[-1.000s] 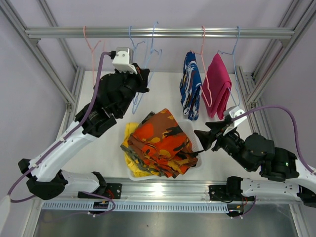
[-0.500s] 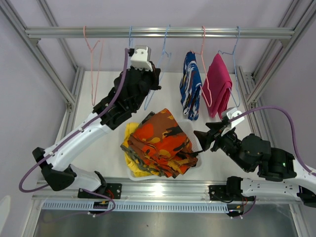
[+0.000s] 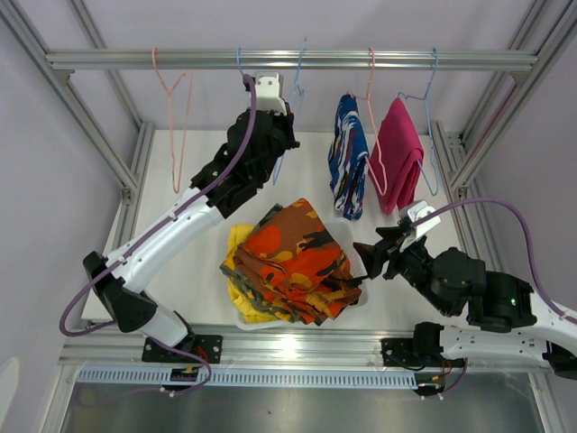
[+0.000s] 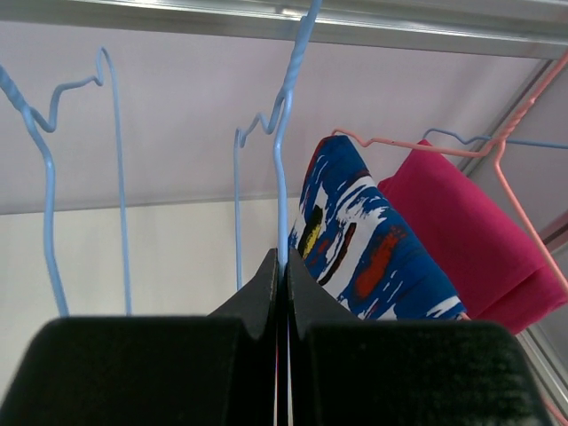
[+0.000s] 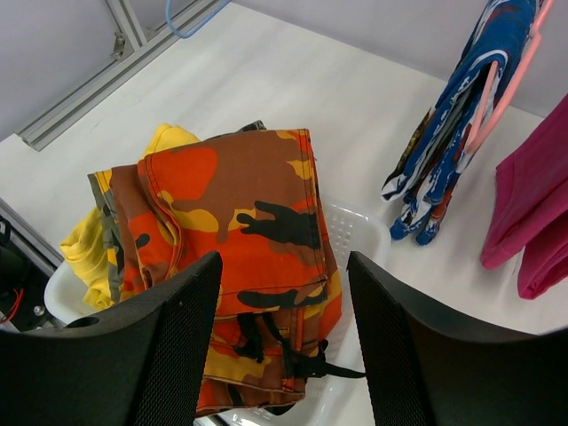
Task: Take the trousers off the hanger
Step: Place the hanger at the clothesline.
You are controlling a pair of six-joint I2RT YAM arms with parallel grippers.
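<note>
Wire of empty blue hanger (image 4: 284, 142), pinched in my left pincer (image 4: 282, 268), likely to clear room; blue-patterned trousers (image 4: 373, 253) just right

The orange-black trousers (image 3: 297, 257) cover most of the white basket (image 5: 355, 232) and all but the edges of the yellow pair (image 3: 238, 239). The blue hanger (image 4: 280, 186) vanishes downward into the pinch of the left gripper (image 4: 282, 259). The magenta trousers (image 5: 532, 213) run off the right wrist view's edge.

Robotics lab test cell — aluminium-profile frame (image 3: 297, 59), plain enclosure walls (image 3: 315, 99), slotted cable duct (image 3: 270, 376) along the table (image 3: 311, 170) near edge.
</note>
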